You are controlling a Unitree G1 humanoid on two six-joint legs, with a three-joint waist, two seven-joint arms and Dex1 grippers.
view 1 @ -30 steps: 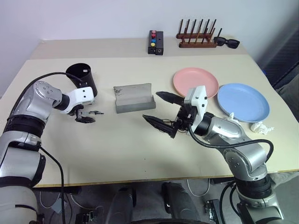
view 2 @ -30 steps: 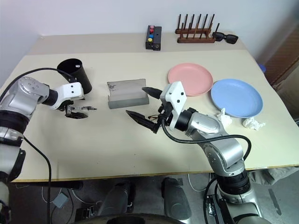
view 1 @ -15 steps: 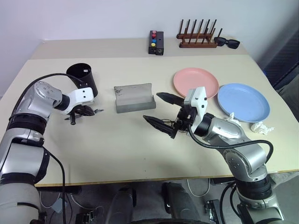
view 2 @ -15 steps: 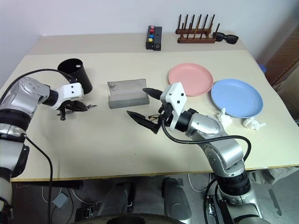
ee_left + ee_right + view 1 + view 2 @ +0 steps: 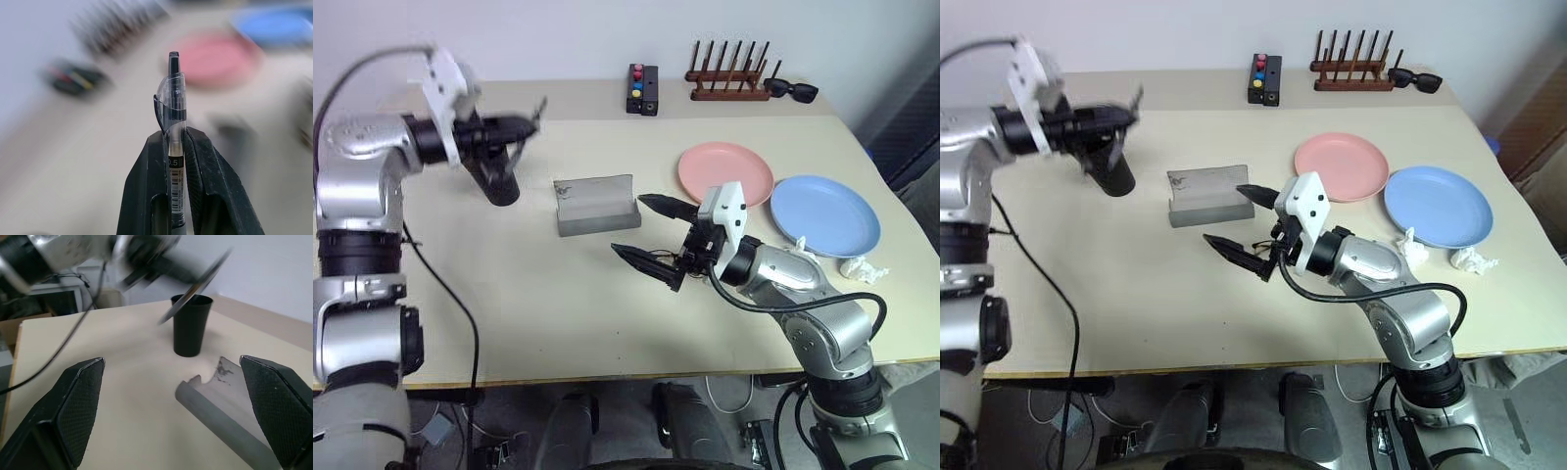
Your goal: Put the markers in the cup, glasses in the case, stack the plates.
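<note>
While pinching a pen point(image 5: 173, 142) above the cup point(image 5: 495, 176), left gripper point(image 5: 527, 123); right gripper point(image 5: 651, 235) spread near the case point(image 5: 595, 205).

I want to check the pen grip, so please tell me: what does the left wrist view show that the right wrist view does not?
Left wrist view alone: the left gripper shut on a clear pen, its printed barrel pinched between both fingers, with the pink plate behind. Right wrist view alone: the right gripper wide open, the black cup upright, the open grey case. Both: that pen and the table.
</note>
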